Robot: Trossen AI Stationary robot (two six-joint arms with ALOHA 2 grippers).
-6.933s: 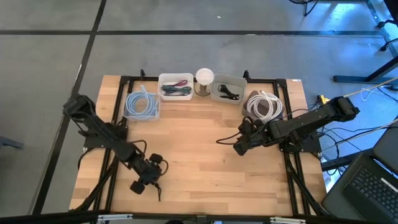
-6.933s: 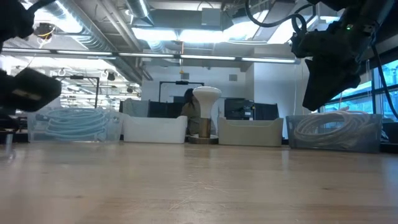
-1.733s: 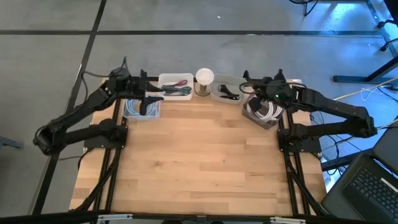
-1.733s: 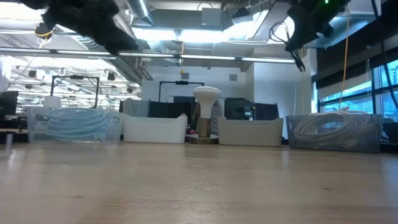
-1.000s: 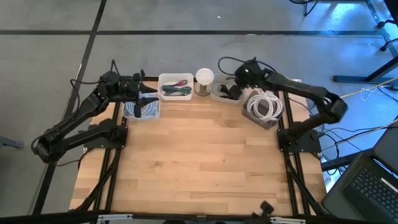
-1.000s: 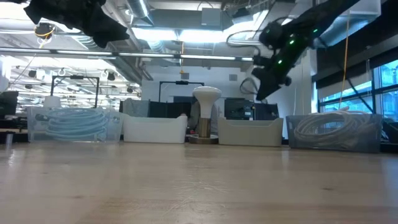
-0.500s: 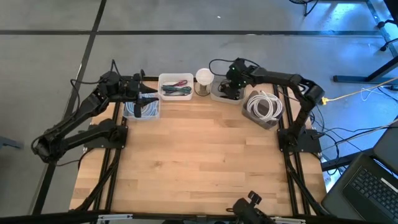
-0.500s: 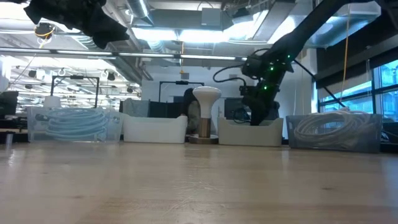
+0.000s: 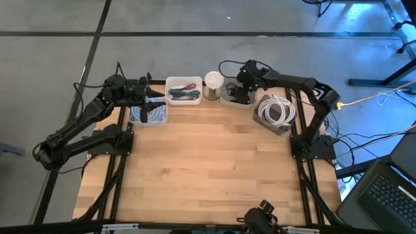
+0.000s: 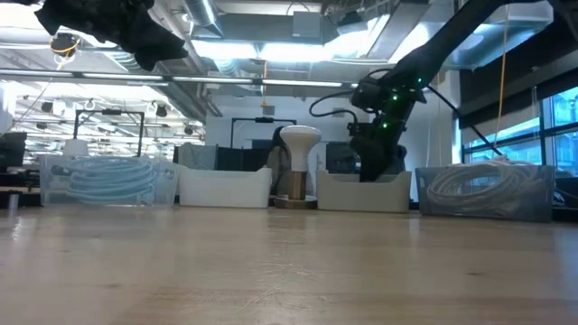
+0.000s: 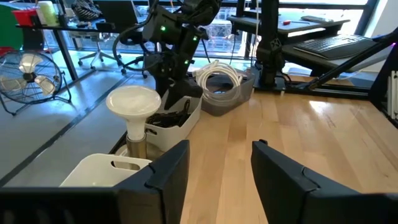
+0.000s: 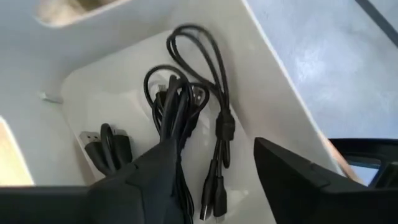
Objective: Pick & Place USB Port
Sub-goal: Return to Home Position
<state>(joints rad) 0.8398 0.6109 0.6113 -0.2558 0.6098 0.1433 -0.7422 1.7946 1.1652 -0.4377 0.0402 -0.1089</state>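
Right arm, vs 1.7 s ago: it has swung in from above the clear bin of white cable at 2 o'clock and come down over the gray bin at 1 o'clock on the counter. No visible shift from 0.5 s ago, but it is still moving there.

Right gripper: fingers spread wide, pinching nothing. The black USB cable lies loose on the floor of the gray bin, in a heap with at least 1 more black cable. One spread finger sits just beside the heap; I cannot tell if it touches.

Left arm: same pose as 1.0 s ago, hovering at 10 o'clock over the clear bin of blue cable. Left gripper spread, empty.

The white bin at 11 o'clock holds coloured cables. A white mushroom-shaped stand sits between the 2 bins.

Compared with 6.9 s ago, both arms are off the middle of the counter and up at the 12 o'clock row.

My reading: the drop is done and the sort looks finished, since I see no cable on the boards. What remains is the retreat. The right arm is low in the bin, so it should lift straight up first or it may snag a loop.
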